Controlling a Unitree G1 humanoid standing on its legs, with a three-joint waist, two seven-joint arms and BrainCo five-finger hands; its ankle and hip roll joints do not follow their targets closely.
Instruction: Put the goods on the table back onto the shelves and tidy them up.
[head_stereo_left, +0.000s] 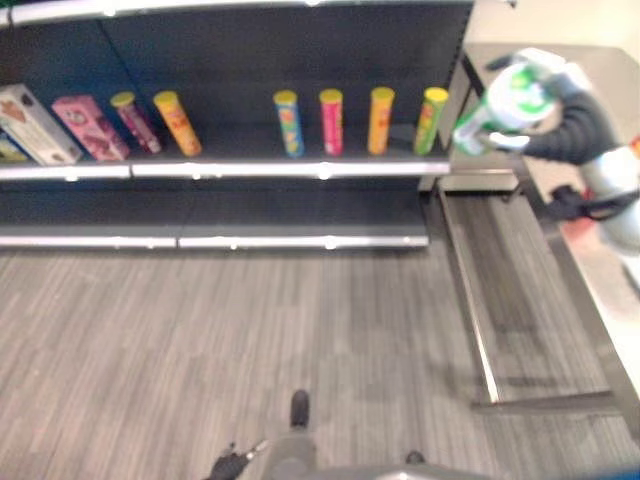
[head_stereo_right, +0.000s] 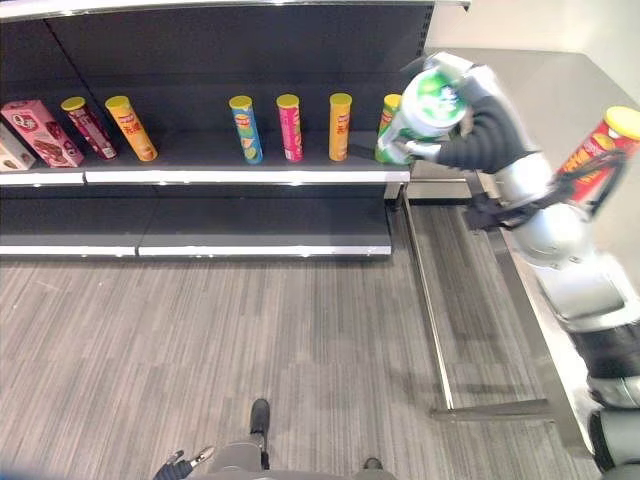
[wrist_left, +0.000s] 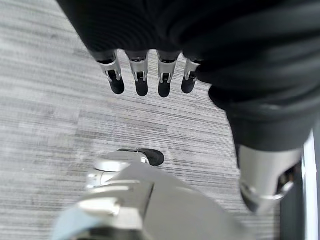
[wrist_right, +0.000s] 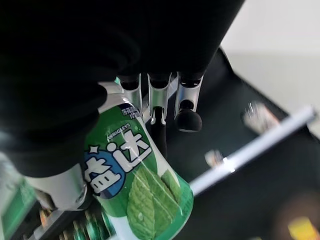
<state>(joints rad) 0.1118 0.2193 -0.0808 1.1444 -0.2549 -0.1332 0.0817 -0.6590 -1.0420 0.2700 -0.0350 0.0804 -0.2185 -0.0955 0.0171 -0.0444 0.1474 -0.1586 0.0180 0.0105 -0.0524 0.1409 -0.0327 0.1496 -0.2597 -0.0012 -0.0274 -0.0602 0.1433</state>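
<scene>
My right hand (head_stereo_right: 480, 130) is shut on a green and white bottle (head_stereo_right: 427, 103), carried tilted at the right end of the dark shelf (head_stereo_right: 240, 176). In the right wrist view the fingers (wrist_right: 159, 102) and thumb curl round the bottle (wrist_right: 137, 187), with the shelf edge below it. The bottle hangs just in front of a green chip can (head_stereo_right: 389, 112) that stands on the shelf. On the grey table (head_stereo_right: 560, 90) at the right, behind my arm, stands a red chip can (head_stereo_right: 603, 148). My left hand (wrist_left: 141, 75) hangs low over the floor, open and holding nothing.
Several upright chip cans (head_stereo_right: 288, 128) line the shelf, with a pink box (head_stereo_right: 40, 132) and a white box (head_stereo_left: 35, 125) at its left end. A lower shelf board (head_stereo_right: 200, 250) juts out beneath. The table's metal leg frame (head_stereo_right: 432, 300) runs along the floor to the right.
</scene>
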